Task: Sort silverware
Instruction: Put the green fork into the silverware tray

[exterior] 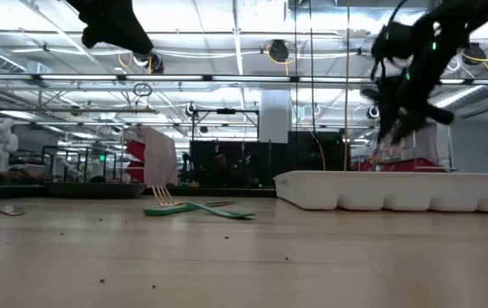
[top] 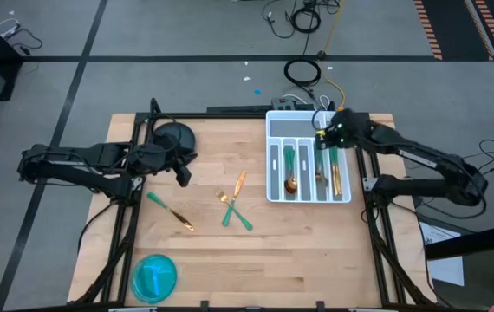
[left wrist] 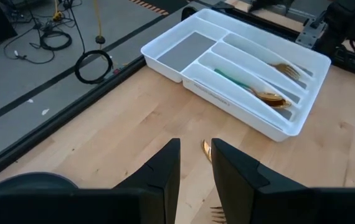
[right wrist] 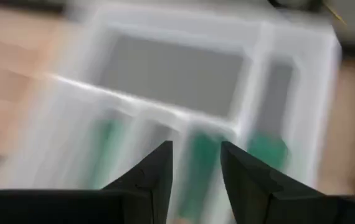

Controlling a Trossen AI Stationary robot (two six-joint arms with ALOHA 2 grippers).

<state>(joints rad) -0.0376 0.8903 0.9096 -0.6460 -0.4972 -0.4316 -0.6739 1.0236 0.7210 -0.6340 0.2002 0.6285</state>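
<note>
Item: silverware, small pieces with shiny gold heads or blades and slim green handles.

Location: divided between the white plastic compartmented tray (top: 308,117), at about two o'clock on the pale wooden table (top: 230,251), and the open tabletop. From overhead, three slots of the tray hold pieces: a green-handled spoon (top: 290,170), a gold piece (top: 321,178) in the next slot but one, and a green-handled knife (top: 334,173) in the outermost slot. How many lie stacked in each slot cannot be told.

Loose on the table, counted: three. One piece (top: 170,211) at about nine o'clock; two crossed pieces (top: 235,213) near centre, one of them a fork by the table-level view.

Other: one round blue bowl (top: 154,276) at seven o'clock.

Handling, as judged: light, stiff, smooth metal likely to slip; lying flat, so little to get under. Best taken across the slim handle near its middle, where the piece should balance.

Grippers: right gripper (top: 326,139) hangs over the tray's far end, jaws parted with nothing between them. Left gripper (top: 181,173) waits at ten o'clock, jaws a little apart and empty, pointed toward the central pieces.
</note>
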